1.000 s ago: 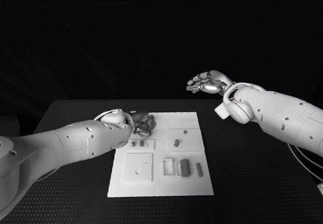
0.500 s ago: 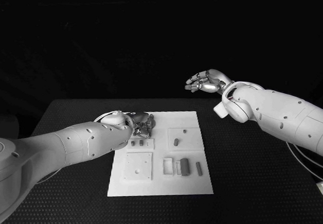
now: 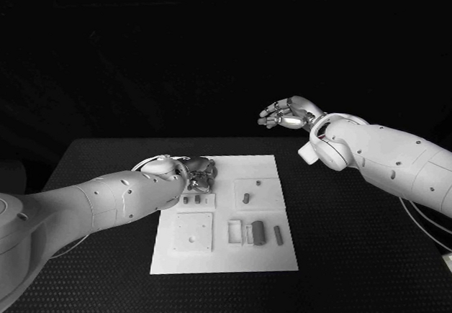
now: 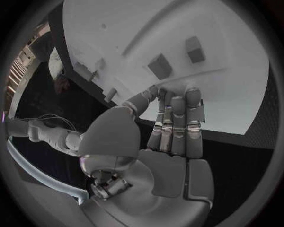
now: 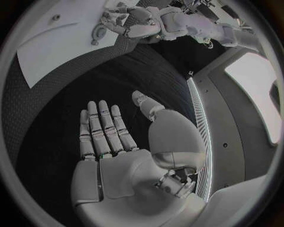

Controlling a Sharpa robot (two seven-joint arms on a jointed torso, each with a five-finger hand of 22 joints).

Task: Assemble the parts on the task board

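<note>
From the head view the task board lies mid-table with its small grey parts resting in recesses, the left hand low over the board's far left corner and the right hand raised well clear beyond the far edge, fingers loosely apart and holding nothing. The left wrist view shows the left hand's fingers straight and close together with the thumb beside them just above the board, two small blocks just beyond the tips — whether anything is pinched I cannot tell. In the right wrist view the right hand is flat and empty against the black backdrop beyond the table's edge — the pick likely goes best if the left hand settles squarely over one part before closing.
</note>
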